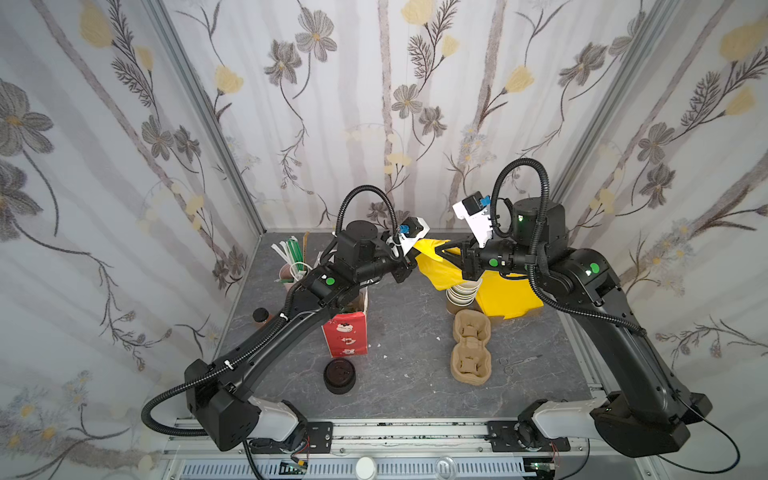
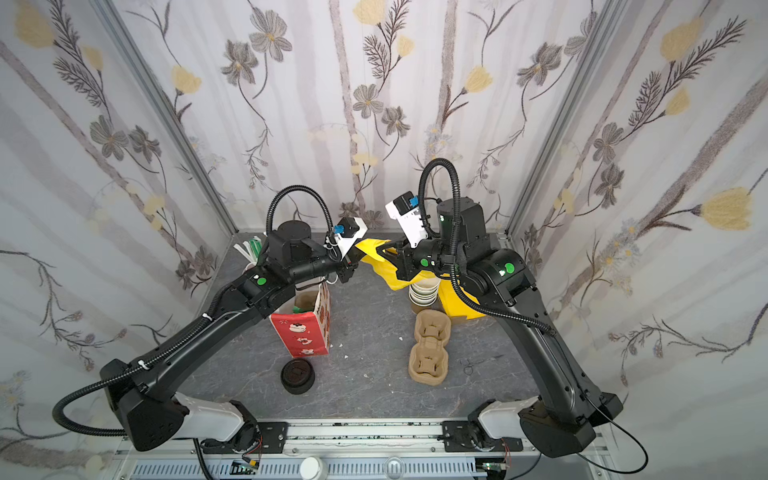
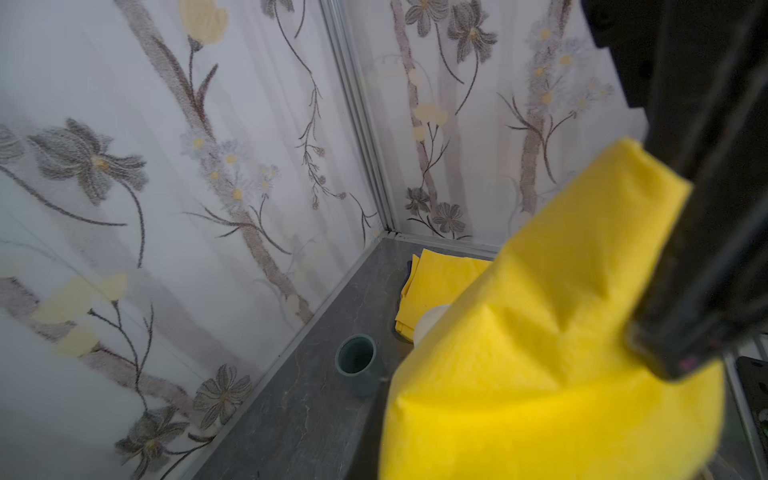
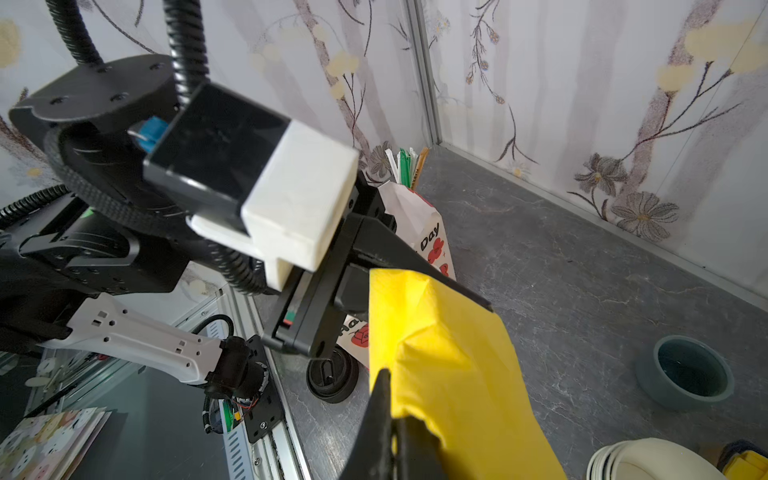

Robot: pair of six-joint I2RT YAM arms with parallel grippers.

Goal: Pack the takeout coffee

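A yellow sheet [image 1: 436, 270] is held raised above the dark grey, marble-veined tabletop [image 1: 407, 332]. It is pinched from two sides: the left gripper [image 1: 414, 257] is clenched on one edge and the right gripper [image 4: 386, 386] is clamped on the opposite edge, with the two tips close together. Beneath the right gripper a stack of lidless paper cups [image 1: 462, 291] is seen, with a folded yellow pile [image 1: 511, 303] beside it, and a pulp cup carrier [image 1: 471, 349] lies back towards that arm's base. Under the left arm, behind its gripper, a red paper bag [image 1: 345, 338] stands upright, and a squat stack of black lids [image 1: 339, 376] is set just beyond it towards the base. The takeout coffee [image 1: 261, 316] is set on the tabletop well apart from both grippers, outboard of the left arm and near the side wall. Small white scraps are scattered over the surface. The space is enclosed by white cloth walls [image 1: 374, 104] printed with grey and yellow flowers, which are joined at aluminium corner posts [image 3: 358, 112].
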